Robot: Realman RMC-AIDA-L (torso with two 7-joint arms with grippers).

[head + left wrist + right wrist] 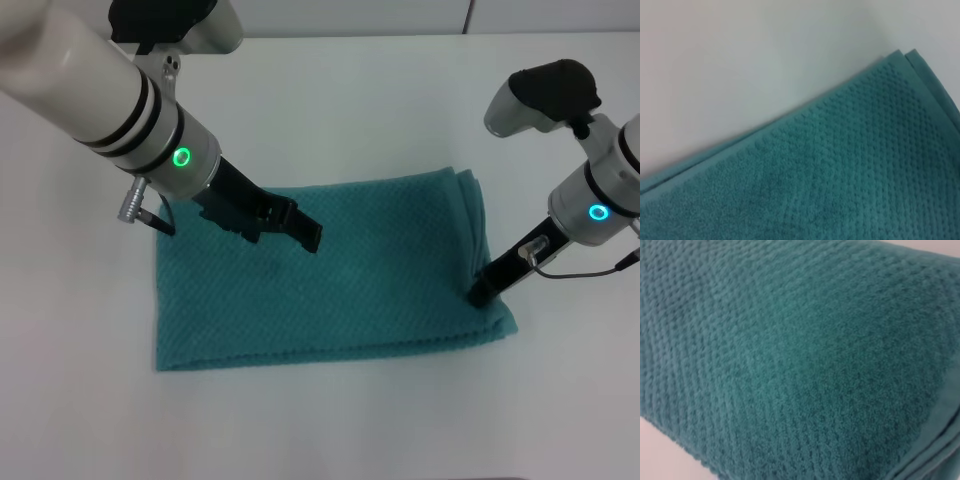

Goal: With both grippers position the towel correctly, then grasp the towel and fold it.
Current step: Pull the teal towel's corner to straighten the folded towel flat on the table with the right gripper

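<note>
The teal waffle-weave towel [370, 270] lies flat on the white table [330, 90] as a wide rectangle with layered edges along its right side. My left gripper [300, 232] hangs just over the towel's left-centre part, pointing down and to the right. Over at the towel's right edge, near the front right corner, the tip of my right gripper [481, 293] touches the cloth. The left wrist view shows a corner of the towel [850, 165] with its doubled edge against the table. In the right wrist view the towel [790, 355] fills nearly the whole picture, very close.
White table surface surrounds the towel on all sides. A grey connector and cable [140, 205] hang from the left arm near the towel's back left corner. A thin cable [590, 268] loops off the right wrist.
</note>
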